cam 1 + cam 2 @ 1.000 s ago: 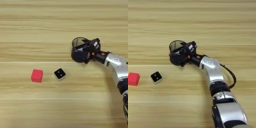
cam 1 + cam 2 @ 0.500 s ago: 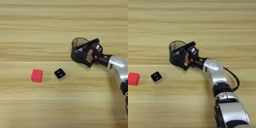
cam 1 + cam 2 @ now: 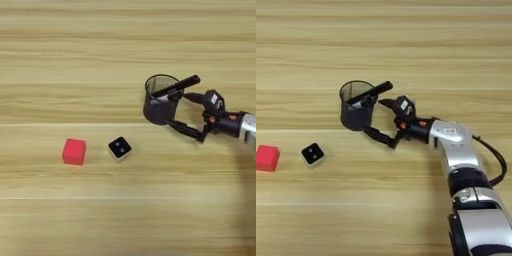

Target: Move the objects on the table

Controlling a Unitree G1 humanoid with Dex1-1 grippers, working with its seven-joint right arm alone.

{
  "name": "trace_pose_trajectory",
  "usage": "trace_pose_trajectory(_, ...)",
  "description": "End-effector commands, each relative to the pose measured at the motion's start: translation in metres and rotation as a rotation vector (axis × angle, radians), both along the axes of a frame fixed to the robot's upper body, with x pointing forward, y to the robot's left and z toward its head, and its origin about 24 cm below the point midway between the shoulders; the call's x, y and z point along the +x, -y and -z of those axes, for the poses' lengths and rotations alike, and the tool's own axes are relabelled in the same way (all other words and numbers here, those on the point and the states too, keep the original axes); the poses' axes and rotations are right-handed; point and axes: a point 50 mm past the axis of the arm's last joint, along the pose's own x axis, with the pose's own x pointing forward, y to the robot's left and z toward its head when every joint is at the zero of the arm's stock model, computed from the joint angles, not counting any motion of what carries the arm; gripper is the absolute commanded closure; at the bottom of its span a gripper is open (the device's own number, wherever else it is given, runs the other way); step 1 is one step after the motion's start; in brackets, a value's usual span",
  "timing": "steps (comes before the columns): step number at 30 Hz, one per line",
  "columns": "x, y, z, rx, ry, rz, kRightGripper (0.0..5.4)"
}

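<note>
Your right gripper (image 3: 381, 119) sits spread, released, beside the pen cup (image 3: 355, 112) (marker leaning out); red cube (image 3: 74, 151) and white cube (image 3: 120, 147) lie well left on the table (image 3: 100, 50).

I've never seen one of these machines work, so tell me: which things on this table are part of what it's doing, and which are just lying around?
Part of the job:
- black mesh pen cup with a marker sticking out, right beside the open claw
- small red cube
- white cube with a black dotted top
- the wooden table they sit on

Just lying about:
- nothing else shows
</note>
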Motion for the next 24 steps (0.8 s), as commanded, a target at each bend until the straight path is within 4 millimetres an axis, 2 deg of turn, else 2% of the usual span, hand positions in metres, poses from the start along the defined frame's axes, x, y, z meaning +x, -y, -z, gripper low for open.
trace_pose_trajectory(1,0.007,0.013,-0.031,-0.077,0.118,-0.037,0.02)
trace_pose_trajectory(6,0.000,0.019,-0.033,-0.095,0.107,-0.090,0.02)
trace_pose_trajectory(11,-0.010,0.016,-0.037,-0.081,0.100,-0.178,0.02)
trace_pose_trajectory(16,-0.027,0.003,-0.036,-0.023,0.060,-0.298,0.02)
trace_pose_trajectory(24,-0.040,-0.017,-0.029,0.017,0.012,-0.384,0.02)
